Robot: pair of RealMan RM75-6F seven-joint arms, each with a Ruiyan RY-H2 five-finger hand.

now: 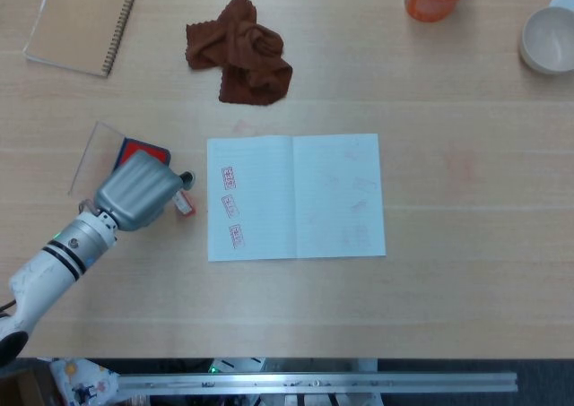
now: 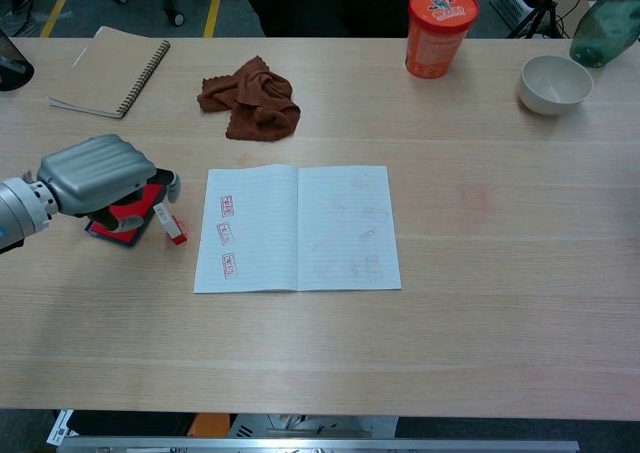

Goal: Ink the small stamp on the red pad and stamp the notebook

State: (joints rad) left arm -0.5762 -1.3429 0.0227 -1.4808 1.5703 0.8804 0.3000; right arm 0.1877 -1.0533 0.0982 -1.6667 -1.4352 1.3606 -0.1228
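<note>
Stamp (image 2: pixel 169 224) lies beside the red pad (image 2: pixel 117 223), unheld under my left hand (image 2: pixel 97 176) with fingers apart; a clumsy grab could knock it away.

Wooden table (image 2: pixel 520 273) — open notebook (image 2: pixel 298 228), brown cloth (image 2: pixel 248 98), bowl (image 2: pixel 555 81).

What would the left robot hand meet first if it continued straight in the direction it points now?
Probably the small stamp: the left robot hand points toward it, fingertips just short. The open notebook lies beyond. Height above the table is unclear.
</note>
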